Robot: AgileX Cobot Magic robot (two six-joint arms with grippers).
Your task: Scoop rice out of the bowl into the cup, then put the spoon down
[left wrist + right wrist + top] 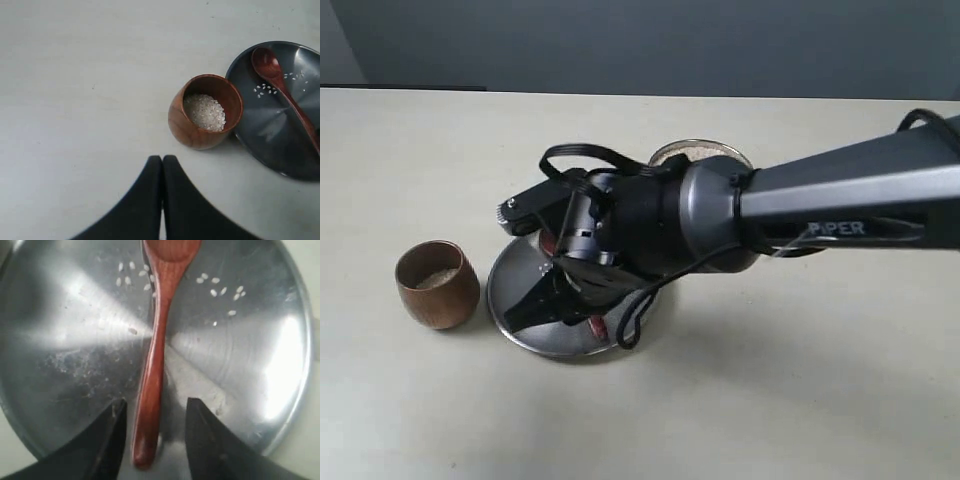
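The plate point(515, 290) is being overhung by the right gripper point(156, 404), jaws being held apart. Left of it the cup point(438, 284) is standing; farther off, the bowl point(700, 152) is being partly hidden. The spoon point(155, 355) is lying ungripped on the plate between those jaws. Some rice point(204, 112) is lying in the cup. The left gripper point(162, 159) is being pressed closed, empty.

Right arm point(820, 205) partly hides bowl point(698, 153) from exterior view.

Our exterior view looks down slantwise on the bench point(800, 380) from well back; our left wrist view faces down on cup point(182, 127) and plate point(260, 132); our right wrist view hangs close over that plate, which all three share.
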